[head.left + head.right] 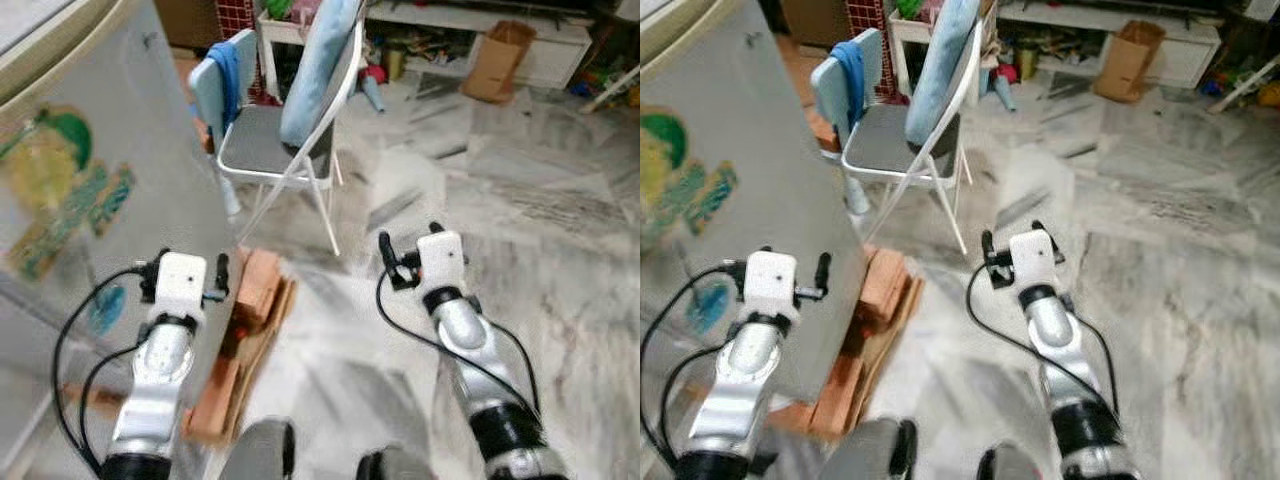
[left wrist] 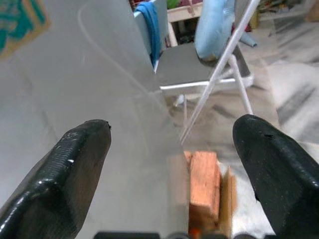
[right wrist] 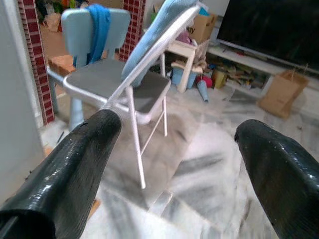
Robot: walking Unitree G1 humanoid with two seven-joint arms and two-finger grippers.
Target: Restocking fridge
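Left eye view is showing the fridge (image 1: 110, 150) filling the left side of the frame, its grey door carrying colourful stickers (image 1: 60, 200) and sitting closed as far as can be seen. The left end effector (image 1: 185, 272) is hovering at lower left, just beside the fridge's near corner, and in the left wrist view its two black fingers (image 2: 65, 179) are standing wide apart with nothing between them, released, framing the fridge wall and a stack of reddish bricks (image 2: 203, 186) below. Those bricks are lying on the floor at the foot of the fridge, in the lower centre-left of the head view. The right end effector (image 1: 415, 245) is hanging over the marble floor (image 1: 560, 230) in the lower right of centre, well apart from the fridge; in the right wrist view its fingers (image 3: 75, 164) are likewise spread open and empty. A white folding chair (image 1: 290, 140) with a grey seat is standing at upper centre, a pale blue cushion (image 1: 320, 60) leaning on its back. Behind it, a small blue chair (image 3: 92, 25) with a blue cloth (image 3: 99, 27) draped over it is standing. A brown paper bag is resting at upper right.
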